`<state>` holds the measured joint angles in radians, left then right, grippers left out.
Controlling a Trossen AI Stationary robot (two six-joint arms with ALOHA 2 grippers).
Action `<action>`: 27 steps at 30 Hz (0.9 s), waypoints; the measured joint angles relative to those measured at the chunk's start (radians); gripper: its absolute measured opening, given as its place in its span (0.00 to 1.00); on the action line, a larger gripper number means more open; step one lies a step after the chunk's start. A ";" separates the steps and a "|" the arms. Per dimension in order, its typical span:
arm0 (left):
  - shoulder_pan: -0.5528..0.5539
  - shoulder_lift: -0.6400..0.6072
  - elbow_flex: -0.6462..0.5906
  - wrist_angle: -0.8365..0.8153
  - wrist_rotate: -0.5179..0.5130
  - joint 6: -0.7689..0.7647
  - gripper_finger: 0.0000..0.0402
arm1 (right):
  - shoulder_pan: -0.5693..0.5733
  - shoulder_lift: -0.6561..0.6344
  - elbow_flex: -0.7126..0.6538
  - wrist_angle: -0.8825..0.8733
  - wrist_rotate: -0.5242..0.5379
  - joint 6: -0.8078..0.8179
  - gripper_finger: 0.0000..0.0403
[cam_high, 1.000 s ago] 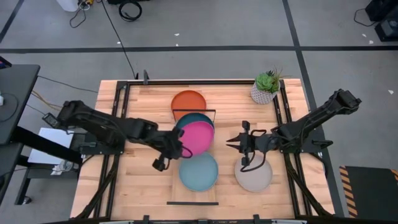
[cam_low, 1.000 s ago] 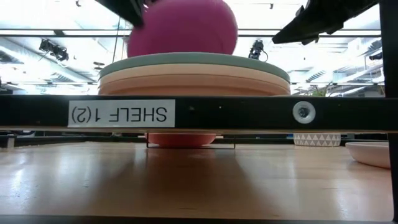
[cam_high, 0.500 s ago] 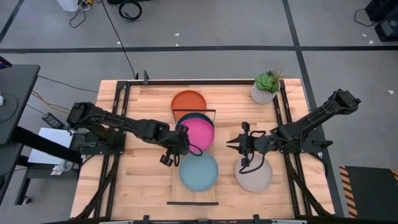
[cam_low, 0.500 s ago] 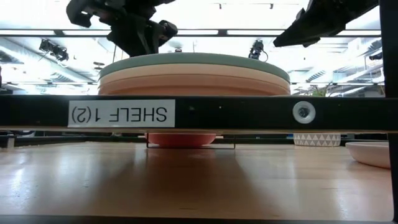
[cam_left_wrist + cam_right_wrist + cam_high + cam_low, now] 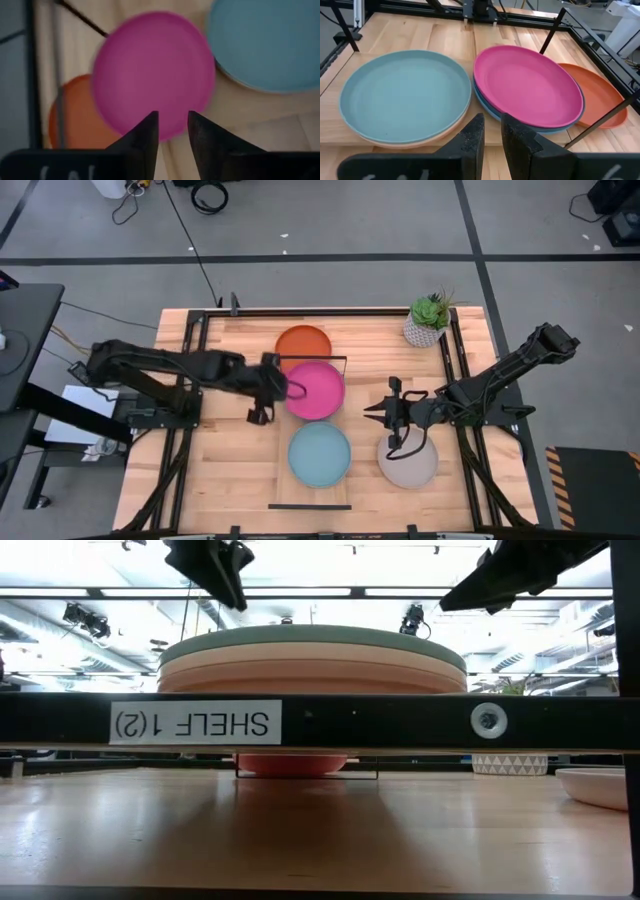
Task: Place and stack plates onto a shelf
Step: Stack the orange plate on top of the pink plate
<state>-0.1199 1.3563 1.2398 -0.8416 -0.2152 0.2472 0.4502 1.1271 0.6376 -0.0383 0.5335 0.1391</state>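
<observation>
since 1 s ago the pink plate point(image 5: 315, 390) has gone from tilted in the left gripper point(image 5: 281, 388) to lying flat on the far stack on the shelf point(image 5: 282, 480), w/ a blue and a dark teal rim showing under it in the right wrist view. left gripper has backed off to the plate's left edge, just beside the rim; its fingers point(image 5: 145, 137) stand a narrow gap apart w/ nothing between them. light teal plate point(image 5: 320, 454) tops the near stack on the shelf, tan-orange and cream edges below it in the low view. orange plate point(image 5: 302, 341) lies on the table beyond the shelf's far rail, grey plate point(image 5: 407, 463) on the table to the right, partly under the right gripper point(image 5: 372, 409), which hovers w/ fingers a narrow gap apart, empty, well apart from the pink plate. potted plant point(image 5: 428, 318) at far right corner. plates look stiff, matte, prob. light but chip-prone; best taken by the rim w/ a pinch, since the flat face gives no hold. orange one looks nearest the left gripper for the next pick, imo.
</observation>
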 joint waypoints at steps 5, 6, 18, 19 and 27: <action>0.119 -0.130 -0.080 0.140 0.099 0.035 0.26 | 0.000 0.000 0.000 0.000 0.000 -0.001 0.17; 0.148 -0.152 -0.105 0.181 0.121 0.043 0.26 | 0.000 0.000 0.000 0.001 0.000 -0.001 0.17; 0.600 -0.205 -0.420 0.590 0.079 -0.008 0.26 | 0.000 0.000 0.000 0.007 0.000 -0.003 0.17; 0.632 -0.205 -0.439 0.601 0.088 -0.008 0.25 | 0.000 0.000 0.000 0.007 0.000 -0.003 0.17; 0.753 -0.189 -0.557 0.613 0.264 -0.008 0.25 | 0.000 0.000 0.000 0.022 0.000 -0.003 0.17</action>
<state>0.6329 1.1671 0.6827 -0.2285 0.0492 0.2394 0.4503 1.1272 0.6376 -0.0159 0.5339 0.1357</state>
